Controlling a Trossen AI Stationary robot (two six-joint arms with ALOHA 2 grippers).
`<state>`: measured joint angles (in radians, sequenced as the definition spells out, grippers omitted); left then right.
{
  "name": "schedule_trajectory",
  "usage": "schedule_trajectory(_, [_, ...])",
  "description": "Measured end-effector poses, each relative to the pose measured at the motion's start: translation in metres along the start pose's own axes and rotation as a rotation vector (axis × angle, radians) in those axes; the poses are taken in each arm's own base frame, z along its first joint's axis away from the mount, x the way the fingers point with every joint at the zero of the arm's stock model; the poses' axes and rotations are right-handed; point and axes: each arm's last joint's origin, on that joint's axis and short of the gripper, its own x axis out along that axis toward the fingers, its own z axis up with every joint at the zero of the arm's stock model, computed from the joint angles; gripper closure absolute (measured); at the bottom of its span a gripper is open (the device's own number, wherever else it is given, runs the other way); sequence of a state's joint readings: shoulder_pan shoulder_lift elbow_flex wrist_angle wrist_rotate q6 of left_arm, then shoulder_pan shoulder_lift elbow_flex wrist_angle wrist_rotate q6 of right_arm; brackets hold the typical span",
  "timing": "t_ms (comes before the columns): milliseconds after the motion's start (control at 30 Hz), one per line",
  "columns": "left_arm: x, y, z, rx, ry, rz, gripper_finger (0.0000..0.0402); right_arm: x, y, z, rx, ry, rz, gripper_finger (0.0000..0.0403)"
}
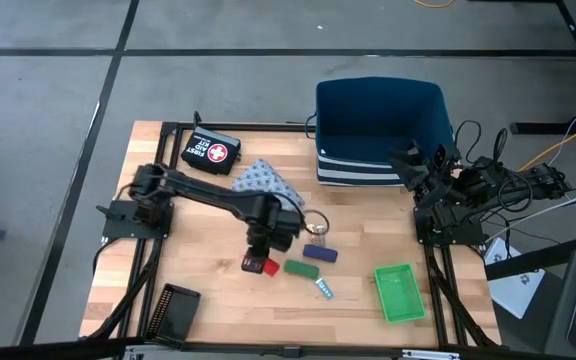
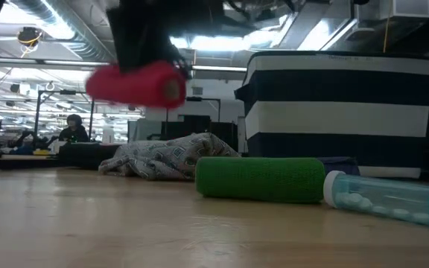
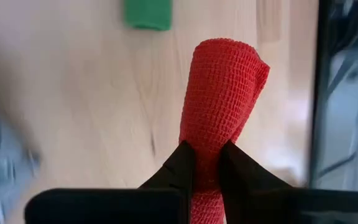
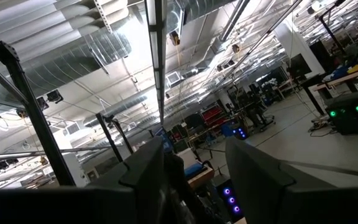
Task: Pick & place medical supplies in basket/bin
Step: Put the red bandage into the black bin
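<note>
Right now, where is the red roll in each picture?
High view: the red roll is at the left gripper, left of the green roll.
Low view: upper left, lifted off the table, above and left of the green roll.
Left wrist view: centre, pinched between the fingers.
Right wrist view: not in it.
Shared landmark: the green roll.

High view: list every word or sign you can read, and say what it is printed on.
"FIRST AID" beside a white cross in a red circle: on the small black pouch at the table's far edge, left of the grey-blue patterned cloth.
Printing on the white paper sheet off the table's right side: too small to read.
Nothing else legible.
</note>
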<state>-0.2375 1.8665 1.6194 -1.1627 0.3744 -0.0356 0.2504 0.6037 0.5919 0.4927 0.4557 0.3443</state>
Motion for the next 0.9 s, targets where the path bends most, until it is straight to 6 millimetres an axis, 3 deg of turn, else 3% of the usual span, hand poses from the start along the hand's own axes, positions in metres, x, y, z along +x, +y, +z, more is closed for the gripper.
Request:
schedule_trajectory(267, [-0.042, -0.036, -0.037, -0.429, 0.013, 0.060, 0.0366, 0.000, 0.000, 0.000, -0.015, 0.000, 0.000, 0.0227])
schedule_trajectory(467, [-0.059, -0.076, -0.066, -0.816, -0.176, 0.157, 0.0364, 0.000, 0.000, 0.000, -0.016, 0.002, 0.003, 0.0227])
schedule_trajectory(700, [-0.036, -0.126, -0.111, -1.231, -0.329, 0.235, 0.0367, 0.000, 0.000, 0.000, -0.017, 0.003, 0.003, 0.0227])
schedule_trajectory(833, [-0.016, -0.153, -0.133, -1.406, -0.321, 0.225, 0.0366, 0.000, 0.000, 0.000, -0.004, 0.004, 0.003, 0.0227])
schedule_trajectory(900, [-0.009, -0.165, -0.140, -1.410, -0.264, 0.211, 0.0365, 0.000, 0.000, 0.000, 0.010, 0.005, 0.003, 0.0227])
